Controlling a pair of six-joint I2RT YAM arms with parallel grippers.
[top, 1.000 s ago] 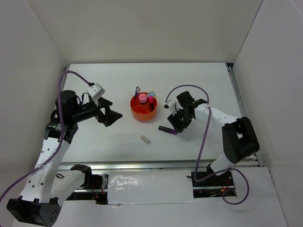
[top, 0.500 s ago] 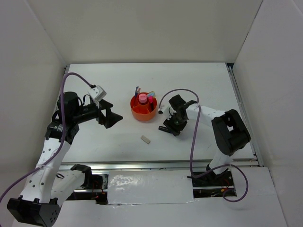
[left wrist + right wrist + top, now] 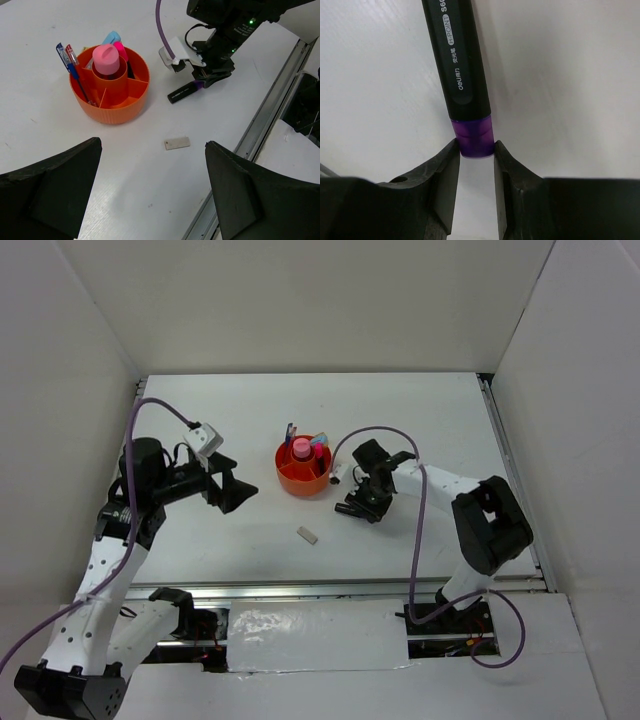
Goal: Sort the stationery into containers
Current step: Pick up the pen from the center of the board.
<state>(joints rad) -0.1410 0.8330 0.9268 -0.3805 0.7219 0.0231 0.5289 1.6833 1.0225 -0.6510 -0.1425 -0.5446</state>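
- Two loose pieces lie on the table (image 3: 250, 410): a purple marker (image 3: 462, 75) and an eraser (image 3: 307, 534). The rest of the stationery stands in the organizer (image 3: 292, 481).
- The right gripper (image 3: 476, 160) is down at the table, with its jaws narrow. A finger (image 3: 440, 175) presses against each side of the marker's purple end. The black barrel lies flat on the table and points away from the wrist.
- The left gripper (image 3: 240, 490) hovers left of the organizer, spread wide and holding nothing. Its fingers (image 3: 50, 190) frame the lower corners of its own view.
- The organizer sits just beside the right gripper, on its left in the top view, near but not touching. The eraser lies nearer the table's front edge, between the two grippers and apart from both.
- The right arm's purple cable (image 3: 385, 432) arcs above the wrist.
- From above, the right gripper covers most of the marker, so the grip cannot be judged there.
- Only the right wrist view shows the fingers meeting the purple end, and the white print on the barrel.
- The left wrist view best shows the organizer's contents. A pink cylinder (image 3: 106, 57) stands in the central cup. A blue pen and a red pen lean out of one outer compartment. A light blue marker (image 3: 111, 37) and a pink marker (image 3: 120, 50) stand on the far side.
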